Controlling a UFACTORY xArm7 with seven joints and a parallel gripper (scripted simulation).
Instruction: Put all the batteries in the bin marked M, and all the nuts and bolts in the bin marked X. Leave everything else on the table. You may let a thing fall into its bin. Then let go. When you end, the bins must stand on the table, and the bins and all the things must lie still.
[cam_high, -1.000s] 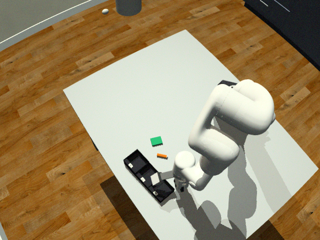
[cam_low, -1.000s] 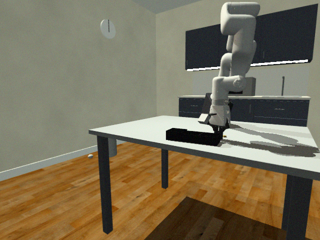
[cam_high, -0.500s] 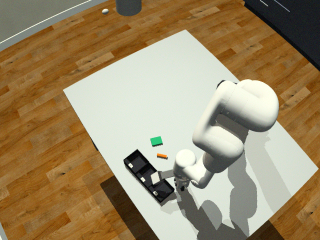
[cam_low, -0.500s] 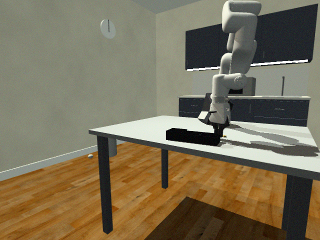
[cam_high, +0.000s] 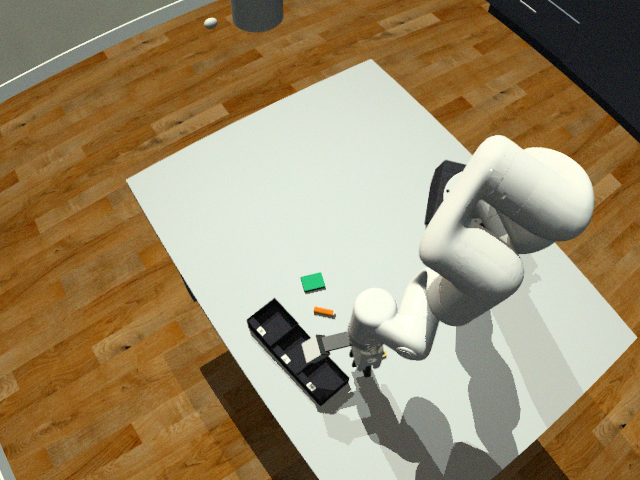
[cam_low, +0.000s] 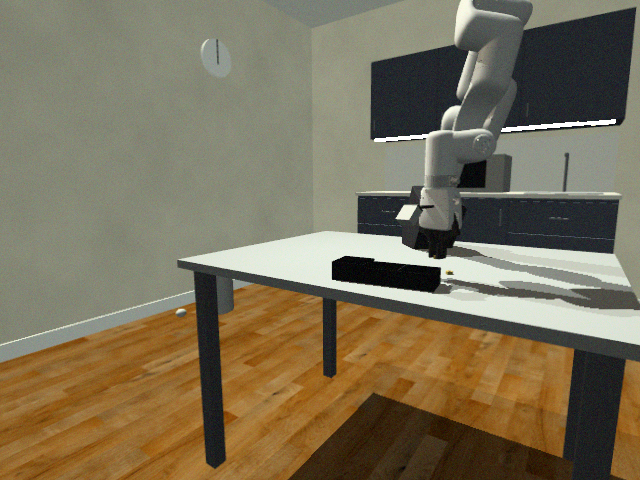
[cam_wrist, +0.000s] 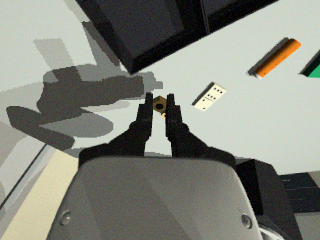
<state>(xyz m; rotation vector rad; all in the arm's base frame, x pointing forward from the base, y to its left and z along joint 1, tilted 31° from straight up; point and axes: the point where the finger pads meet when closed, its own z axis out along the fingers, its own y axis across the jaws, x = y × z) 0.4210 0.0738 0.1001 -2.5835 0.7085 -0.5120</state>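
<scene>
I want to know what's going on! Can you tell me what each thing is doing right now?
Gripper: fingers shut on the nut.
Nut: held, lifted off the table.
Bins: standing on the table, open tops.
Orange battery: lying on the table.
Domino: lying flat.
Green block: lying flat.
</scene>
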